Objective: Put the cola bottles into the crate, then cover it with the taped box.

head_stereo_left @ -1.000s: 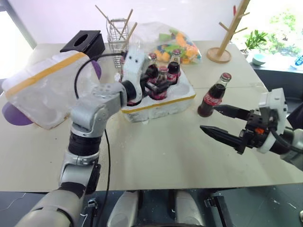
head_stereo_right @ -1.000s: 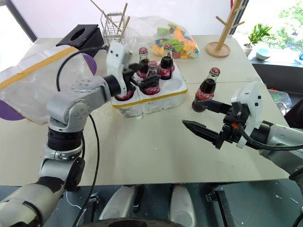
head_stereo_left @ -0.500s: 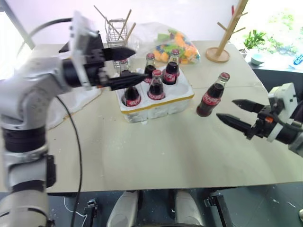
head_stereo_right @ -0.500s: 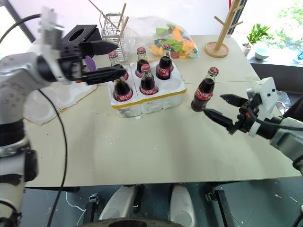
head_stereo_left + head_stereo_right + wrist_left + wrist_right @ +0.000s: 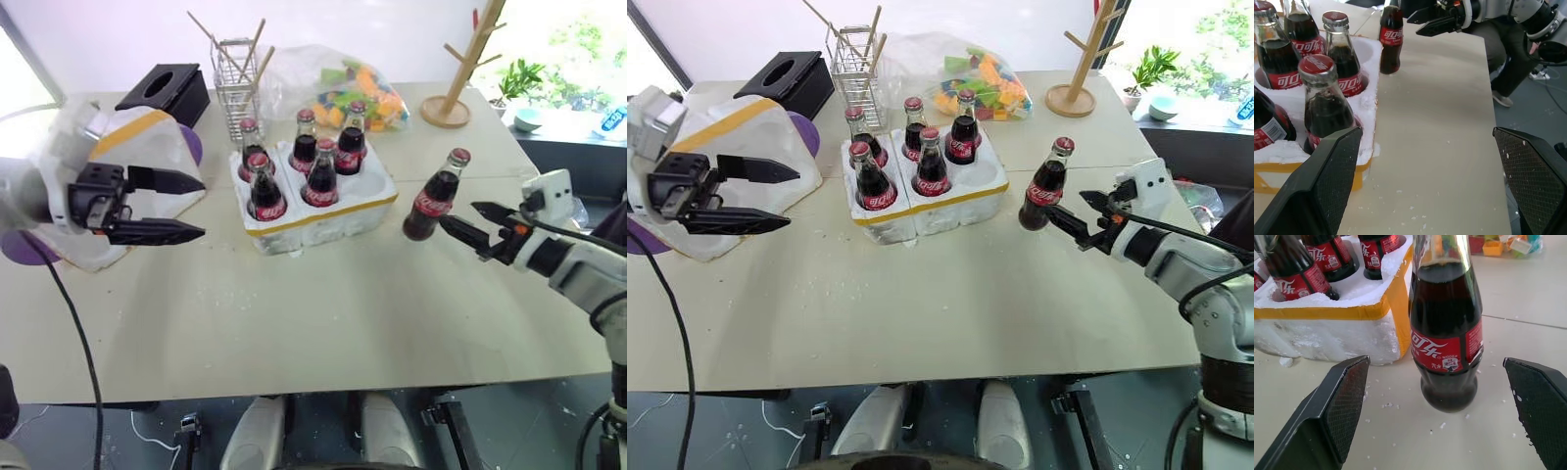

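Bottle [image 5: 434,196] centre-right: glass, likely slick and top-heavy; grab at label. Right gripper [image 5: 477,228] and left gripper [image 5: 165,206] both gaped wide, empty.

— What does the room look like?
— A pale beige surface [image 5: 323,323] stands before a white wall [image 5: 127,29], with a dark grey floor [image 5: 549,431] beneath.
— And the light?
— Bright daylight comes through a window [image 5: 578,39] on the right, with green leaves outside.

Five cola bottles [image 5: 921,157] stand in the crate [image 5: 950,201]; a sixth bottle [image 5: 1042,185] stands beside the open right gripper [image 5: 1080,213]
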